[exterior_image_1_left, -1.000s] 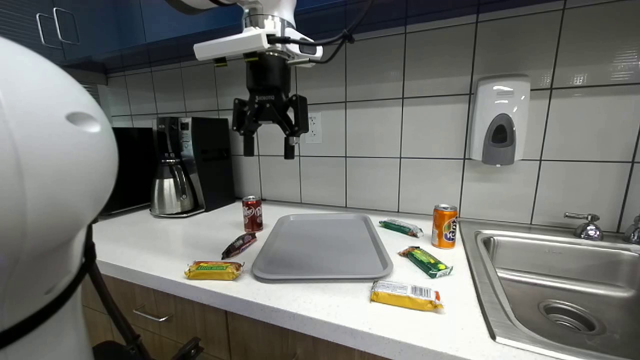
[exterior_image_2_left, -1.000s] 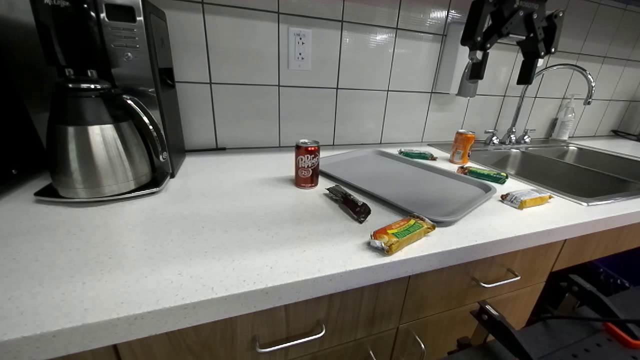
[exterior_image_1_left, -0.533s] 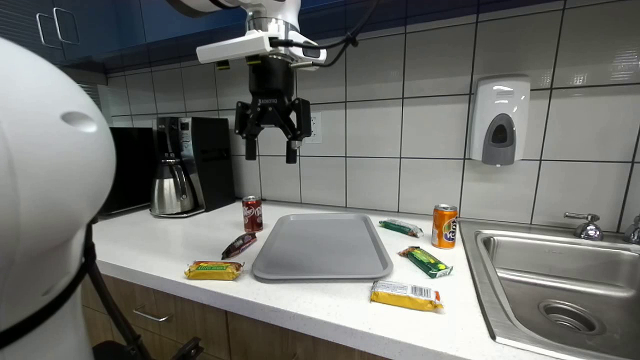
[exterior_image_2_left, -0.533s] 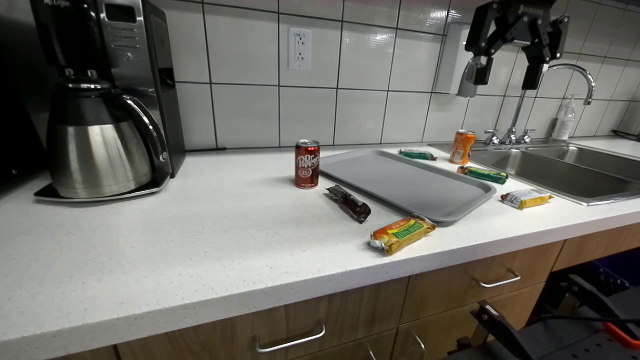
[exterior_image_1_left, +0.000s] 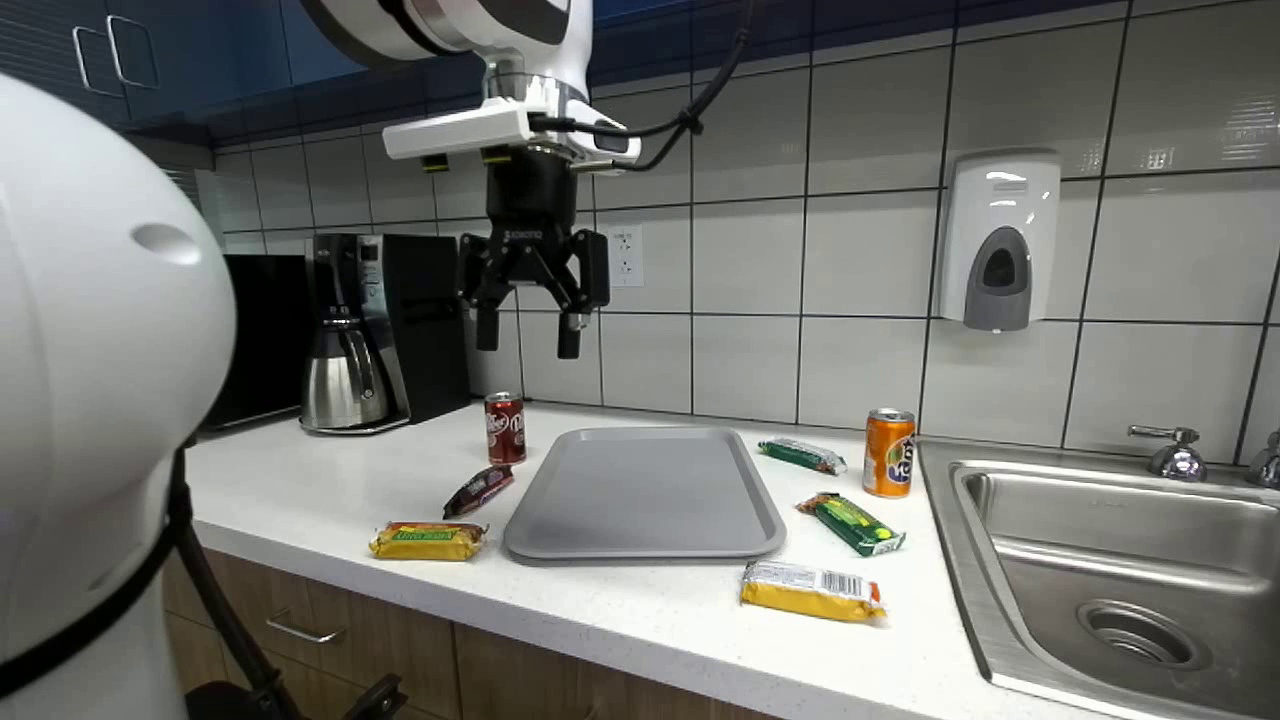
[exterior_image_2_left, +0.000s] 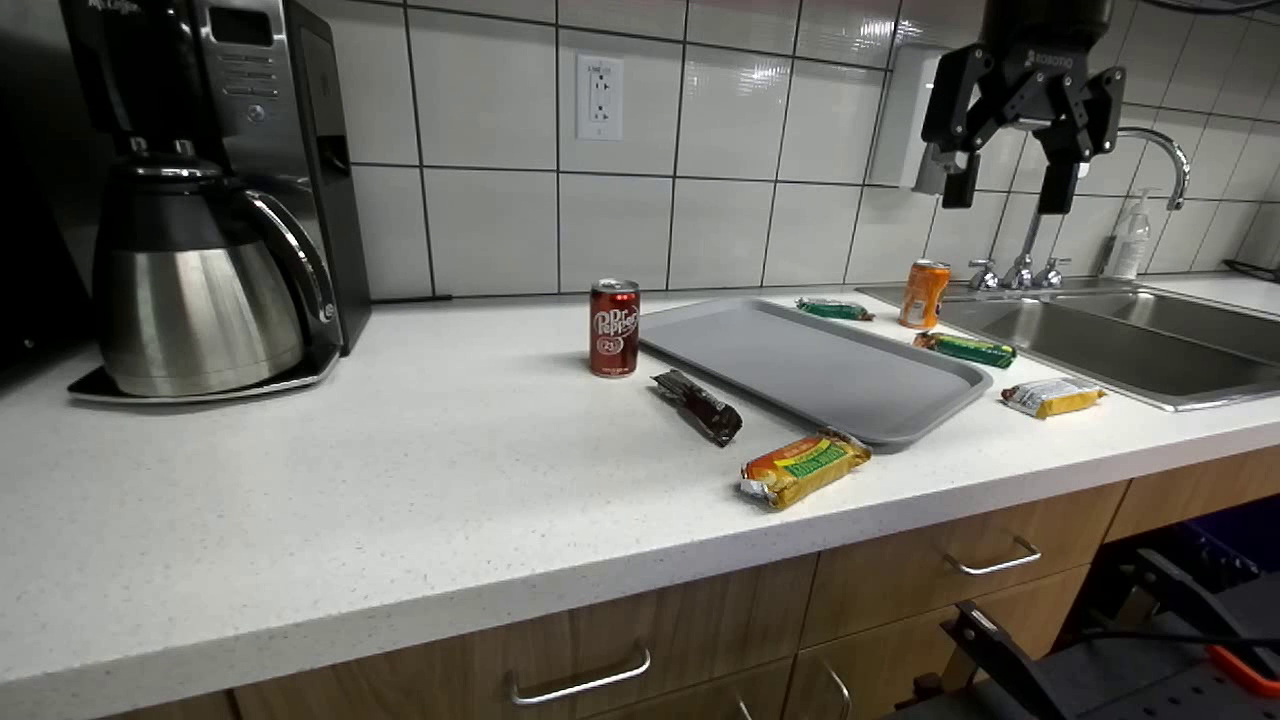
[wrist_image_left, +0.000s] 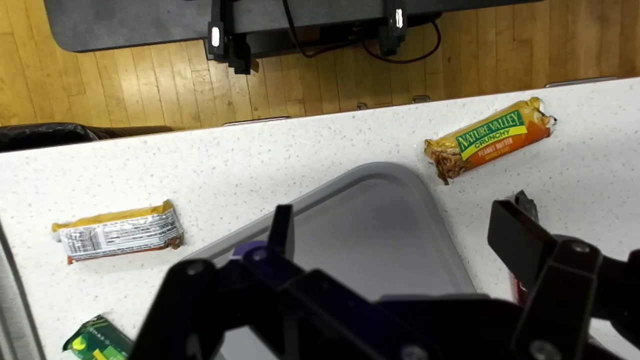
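High above the counter, my gripper (exterior_image_1_left: 528, 340) points down with its fingers spread and nothing between them. In the wrist view a flat grey tray (wrist_image_left: 370, 235) shows through the gap between the fingers, well below. Left of the tray in an exterior view stand a dark red Dr Pepper can (exterior_image_1_left: 505, 428), a dark brown wrapped bar (exterior_image_1_left: 478, 491) and a yellow granola bar (exterior_image_1_left: 428, 541). Over on its right lie two green bars, one nearer (exterior_image_1_left: 852, 523) and one farther (exterior_image_1_left: 802, 455), a yellow bar (exterior_image_1_left: 812, 591) and an upright orange Fanta can (exterior_image_1_left: 889, 453).
A steel sink (exterior_image_1_left: 1120, 540) is set into the counter at the right. At the left end stands a coffee maker (exterior_image_2_left: 210, 200) with its steel carafe. The tiled wall behind carries a soap dispenser (exterior_image_1_left: 1002, 240) and an outlet (exterior_image_2_left: 599, 97).
The gripper has come down a little, shifting slightly right and then back left in an exterior view. It stays open throughout. Tray, bars and cans have kept their places.
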